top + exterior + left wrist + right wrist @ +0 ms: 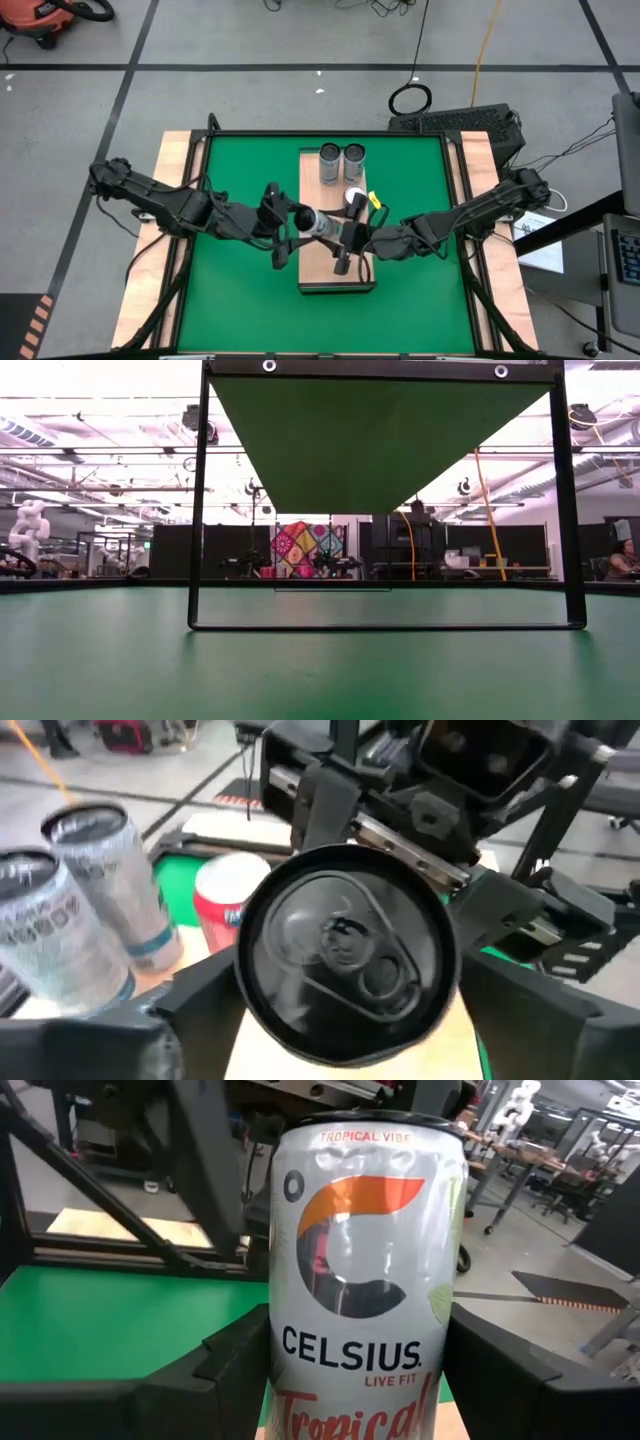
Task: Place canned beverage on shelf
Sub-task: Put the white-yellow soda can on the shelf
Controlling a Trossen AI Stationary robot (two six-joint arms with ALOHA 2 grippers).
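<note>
A silver Celsius can (320, 224) hangs over the middle of the light-wood shelf (335, 275), between my two grippers. In the high view it lies slanted, its top toward the left arm. My left gripper (298, 220) comes from the table's left. The can's top (345, 950) faces its camera. My right gripper (346, 236) comes from the table's right, and the can's label (365, 1280) faces its camera. My right gripper is shut on this can; my left gripper is opening. None of this shows in the low view. My left gripper has the can's top end between its two fingers (205, 995), one on each side of the wall just behind the rim (250, 1010). The fingers come from the table's left and lie along the can. The can is clear of the shelf. My right gripper pinches the can's body between its two fingers (235, 1365), one on each side of the label's lower part (290, 1350). The fingers come from the table's right and lie across the can. How far back the can reaches does not show.
Two grey cans (330, 162) (353, 158) stand side by side at the shelf's far end. A red and white can (355, 197) stands just behind my right gripper. The shelf's near end is bare wood. Green tabletop (240, 290) lies on both sides.
</note>
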